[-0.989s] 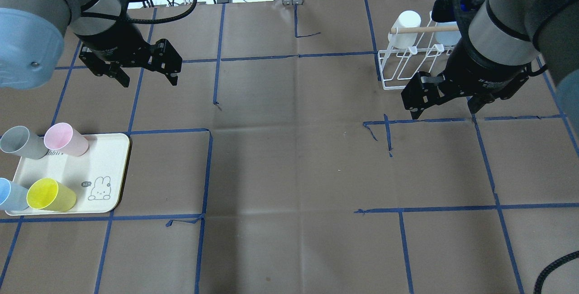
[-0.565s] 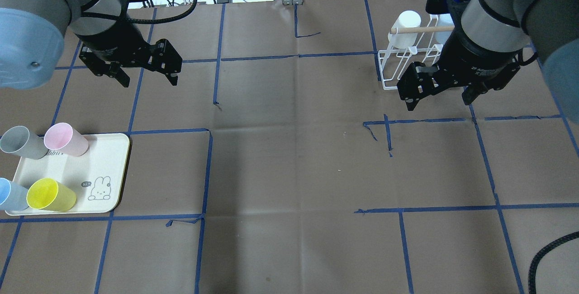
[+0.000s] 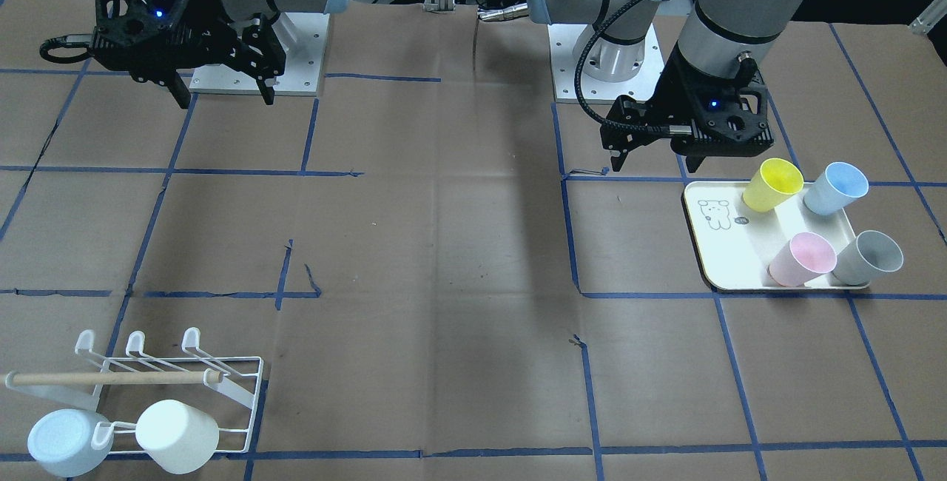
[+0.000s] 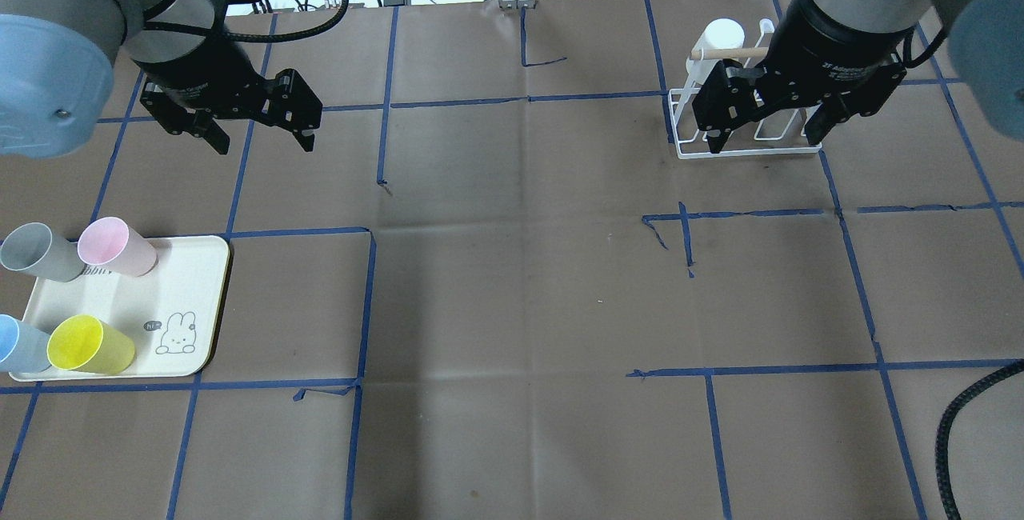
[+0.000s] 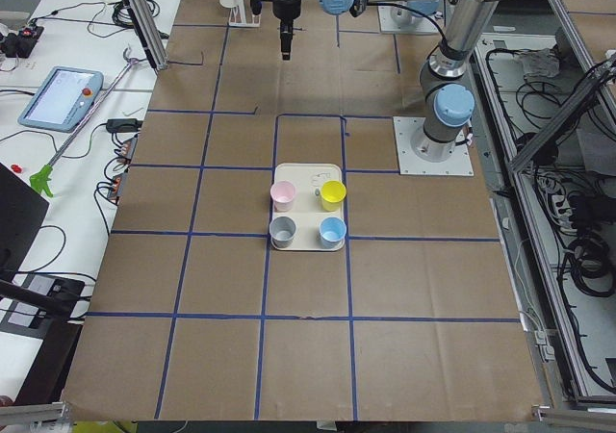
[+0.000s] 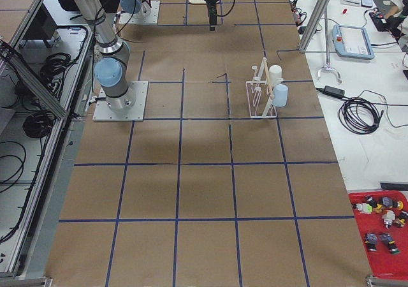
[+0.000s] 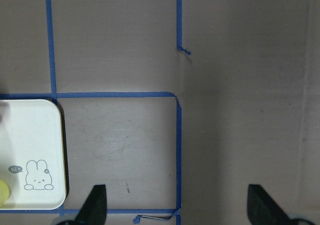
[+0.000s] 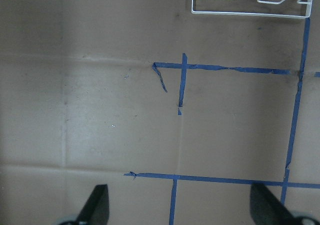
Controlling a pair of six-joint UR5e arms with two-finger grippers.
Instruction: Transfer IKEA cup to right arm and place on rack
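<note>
On the cream tray (image 4: 188,280) at the robot's left end of the table (image 4: 520,280) you have four cups standing upright, none of them held. The yellow cup (image 4: 90,345) and blue cup (image 4: 20,344) are in the row nearer the robot, the pink cup (image 4: 117,246) and grey cup (image 4: 40,252) in the row beyond.

Two further cups sit on the rack (image 3: 257,399) at the opposite end. A white cup (image 3: 177,436) and a light-blue cup (image 3: 63,442) are each tipped over a prong on the side farther from the robot, side by side near the wooden dowel (image 3: 111,378).

The right gripper (image 4: 762,134) hangs high with its fingers spread wide and nothing between them. From overhead it overlaps the rack's near side. Its wrist camera shows you only the rack's base wire at the top edge.

The left gripper (image 4: 262,142) is likewise spread and empty, hovering above bare table beside the tray. Its wrist camera catches the tray's corner with the rabbit drawing (image 7: 37,175) at lower left.

Blue tape lines (image 4: 368,304) grid the brown table cover.
</note>
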